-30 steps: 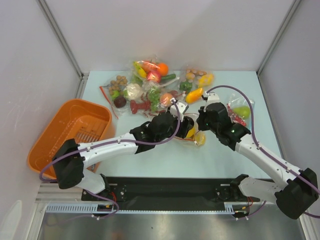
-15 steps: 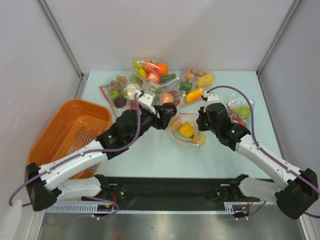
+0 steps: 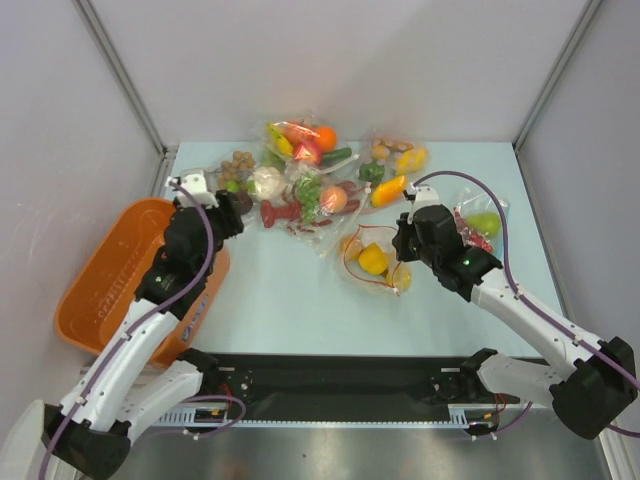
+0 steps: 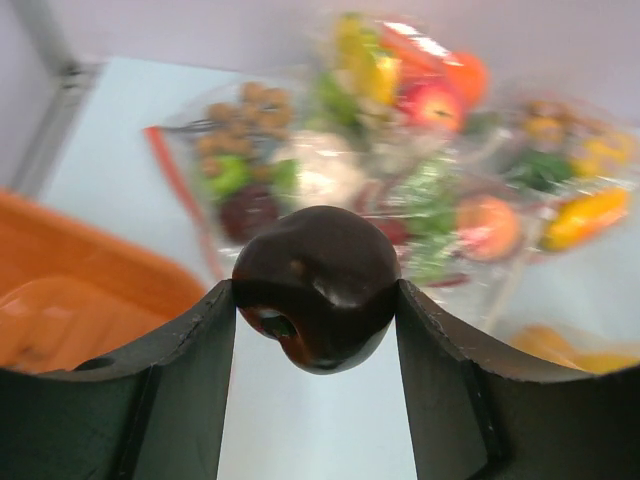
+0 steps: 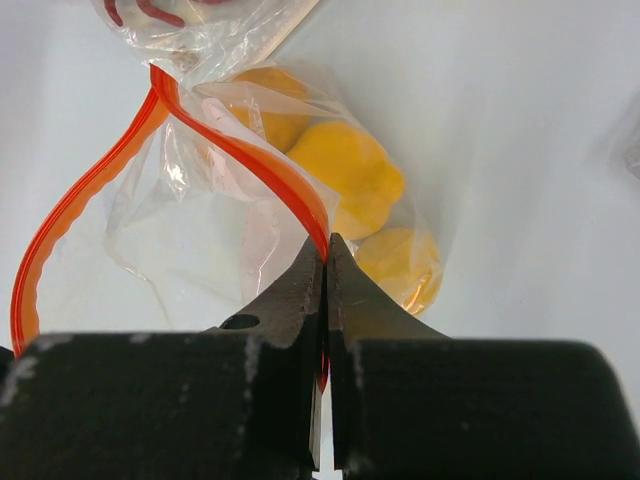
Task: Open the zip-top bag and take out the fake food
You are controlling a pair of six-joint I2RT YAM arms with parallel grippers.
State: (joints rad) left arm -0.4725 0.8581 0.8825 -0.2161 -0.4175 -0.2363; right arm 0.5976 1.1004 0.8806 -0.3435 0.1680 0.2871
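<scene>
Furthest left sat the orange plastic basket (image 3: 92,275), and I judged it the likely drop spot for what the left gripper (image 4: 316,300) carried: a glossy dark purple toy ball (image 4: 318,275), clenched between both fingers at its widest part, hanging near the basket's back corner in the overhead view. To do this step well I would have carried it fully past the rim before letting the fingers part, since a round, slick ball pinched at two spots could squirt out sideways and roll off across the pale table (image 3: 290,300). Behind the ball lay the heap of other clear bags of toy vegetables (image 3: 305,175), which I meant to stay clear of. Right of centre, the thin clear zip-top bag (image 5: 200,215) had its lip held up off the table, just in front of that heap, its orange-red zip strip (image 5: 245,155) parted into a wide loop so the mouth gaped. Inside I could see rounded yellow pieces (image 5: 345,175) bunched against the far side of the pouch; an orange piece I could not pick out for certain. The plastic looked crinkled and limp, prone to folding shut. The right gripper (image 5: 325,262) was closed tight on one lip of the zip strip, and I thought that pinch should hold so the mouth stayed open for the next reach.
</scene>
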